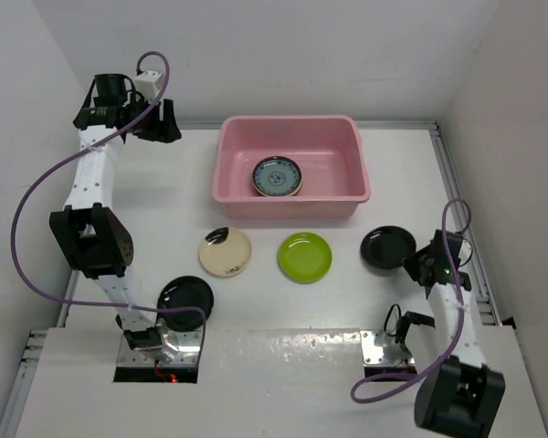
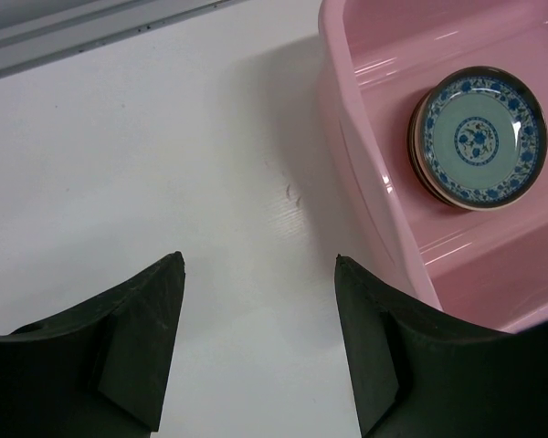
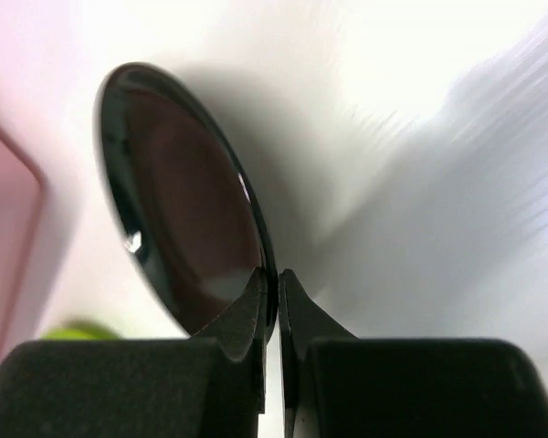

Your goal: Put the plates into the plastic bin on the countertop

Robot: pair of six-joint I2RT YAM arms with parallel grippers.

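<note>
The right pincer (image 3: 269, 290) is closed on the near rim of a black plate (image 3: 178, 201), which lies just in front of the bin's (image 1: 288, 212) right corner. Whether it is lifted off the tabletop (image 1: 164, 201) I cannot tell. The hold is a thin pinch on a glossy edge, so the likely failure is the plate swinging or sliding out of the fingers as it rises. A plate that sags could also catch the bin's front rim on the way over. Inside the bin, a patterned plate (image 1: 277, 175) tops a small stack left of centre, and a release from too high there risks a chip.

A second black plate (image 1: 184, 297) lies well in front of the bin's left corner, by the left arm's base. A cream plate (image 1: 226, 252) and a green plate (image 1: 305, 256) sit closer, before the bin's left and middle. All three are left of the held plate, so none is on the straight path to the bin. The bin's right half is bare floor — the easiest landing. The tabletop's raised right edge runs near the bin's right side, which leaves little room for swinging wide that way. The left pincer (image 2: 258, 265) is open and holds nothing, hovering off the bin's far left corner — apart from all this.
</note>
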